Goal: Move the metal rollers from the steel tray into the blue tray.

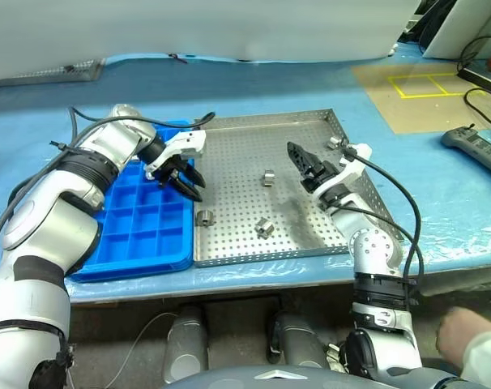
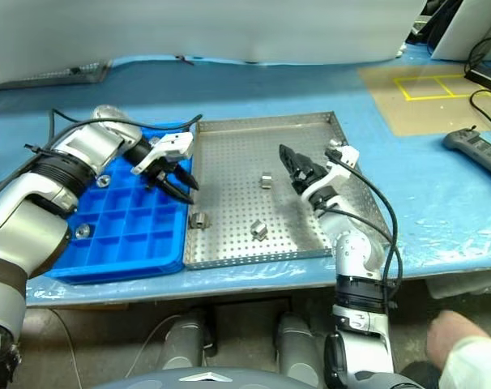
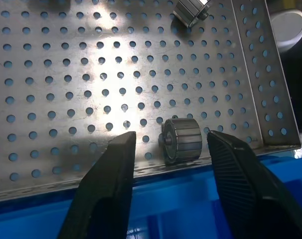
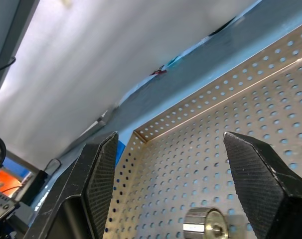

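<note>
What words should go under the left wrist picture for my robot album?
Open left tool hovers over a metal roller lying by the steel tray's rim, beside the blue tray.

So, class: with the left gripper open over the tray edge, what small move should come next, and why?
Probably lower the left gripper onto the roller lying by the steel tray rim and close. Its fingers stand apart and empty, with that roller just beyond their tips, next to the blue tray.

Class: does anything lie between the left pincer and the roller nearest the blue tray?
Nothing visible does. The left pincer is open, and the roller lies on the steel tray beyond its fingertips, beside the rim bordering the blue tray.
</note>
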